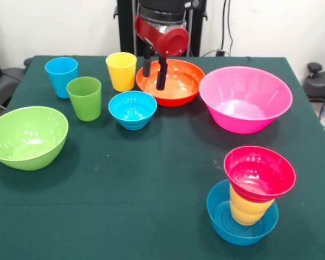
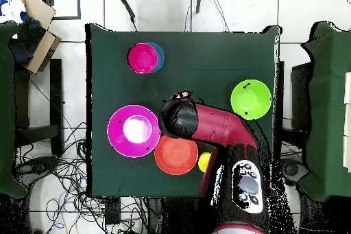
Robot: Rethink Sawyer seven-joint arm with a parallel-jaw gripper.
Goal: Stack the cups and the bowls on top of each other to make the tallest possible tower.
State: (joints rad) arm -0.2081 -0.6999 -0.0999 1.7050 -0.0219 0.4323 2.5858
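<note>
Green-clothed table [image 1: 151, 179] | gripper [image 1: 154, 69] hanging empty, fingers spread, over bare table in front of orange bowl [image 1: 176, 86] | red bowl [image 1: 259, 172] sitting atop yellow-orange cup [image 1: 248, 211]

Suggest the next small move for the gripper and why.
Probably move the gripper back to the near-left rim of the orange bowl, then lower it well down and close. Its fingers are open and empty, hanging high, well in front of that rim, and this wide bowl suits a tower base. The only stack so far is the red bowl on a yellow-orange cup in a blue bowl.
</note>
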